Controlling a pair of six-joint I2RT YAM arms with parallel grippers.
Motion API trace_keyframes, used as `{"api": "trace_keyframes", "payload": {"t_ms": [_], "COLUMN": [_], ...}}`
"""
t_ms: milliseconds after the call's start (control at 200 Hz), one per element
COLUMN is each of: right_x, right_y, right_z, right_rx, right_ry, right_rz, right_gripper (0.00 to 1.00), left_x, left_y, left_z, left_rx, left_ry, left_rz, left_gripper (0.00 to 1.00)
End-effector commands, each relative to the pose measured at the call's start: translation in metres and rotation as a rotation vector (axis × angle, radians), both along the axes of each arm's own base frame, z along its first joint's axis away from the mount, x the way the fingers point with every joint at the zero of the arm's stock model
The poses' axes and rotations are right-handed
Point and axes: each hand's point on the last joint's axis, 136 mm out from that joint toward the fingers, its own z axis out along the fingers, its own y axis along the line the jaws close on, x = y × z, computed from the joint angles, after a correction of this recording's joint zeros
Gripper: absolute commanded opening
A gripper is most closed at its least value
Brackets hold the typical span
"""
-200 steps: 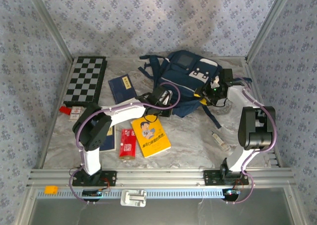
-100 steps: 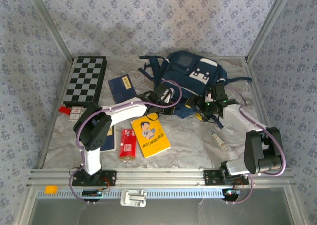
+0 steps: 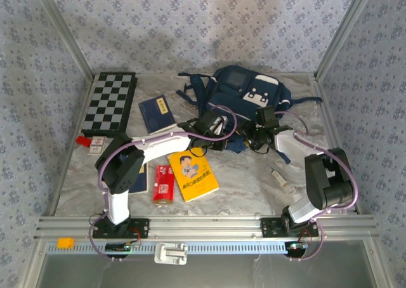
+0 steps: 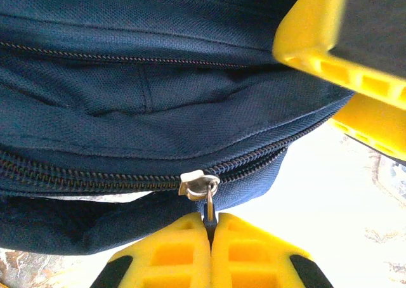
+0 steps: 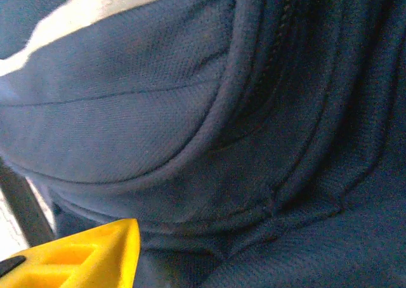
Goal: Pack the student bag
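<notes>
Navy student bag (image 3: 244,98), white patches, lies flat; zipper (image 4: 198,185) seemingly part-open.

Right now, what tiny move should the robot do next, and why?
Probably slide the zipper pull along its track to open the student bag. The left hand is shut on that pull, and the yellow book lies outside on the table.
</notes>
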Motion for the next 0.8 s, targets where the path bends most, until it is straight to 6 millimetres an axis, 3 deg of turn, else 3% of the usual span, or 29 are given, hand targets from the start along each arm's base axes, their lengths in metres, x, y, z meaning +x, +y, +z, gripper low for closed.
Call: {"api": "trace_keyframes", "payload": {"t_ms": [0,90,190,280,410,550,660,795], "right_x": [0.010,0.006,-0.001,-0.005,-0.010,0.003,0.022,0.022], "right_y": [0.005,-0.001,-0.007,-0.013,-0.033,-0.056,-0.063,-0.041], "right_z": [0.005,0.002,0.003,0.006,0.010,0.015,0.021,0.027], "right_rx": [-0.046,-0.088,-0.133,-0.147,-0.152,-0.168,-0.180,-0.146], "right_ry": [-0.032,-0.030,-0.018,-0.029,-0.002,-0.004,-0.017,-0.015], "right_rz": [0.034,0.085,0.187,0.275,0.353,0.328,0.302,0.337], "right_gripper": [0.43,0.22,0.07,0.00,0.00,0.00,0.00,0.22], "left_x": [-0.009,-0.011,-0.014,-0.019,-0.017,-0.011,-0.008,-0.006], "left_y": [-0.017,-0.011,0.002,0.017,0.050,0.073,0.070,0.046], "left_z": [0.014,0.013,0.011,0.006,-0.007,-0.020,-0.018,-0.007], "left_rx": [-0.045,-0.024,0.010,0.022,0.072,0.097,0.077,-0.004], "left_ry": [0.007,0.006,0.002,0.016,0.033,0.069,0.069,0.072], "left_rz": [-0.045,-0.039,-0.022,-0.006,0.042,0.081,0.077,0.054], "left_gripper": [0.00,0.00,0.00,0.00,0.00,0.00,0.00,0.00]}}
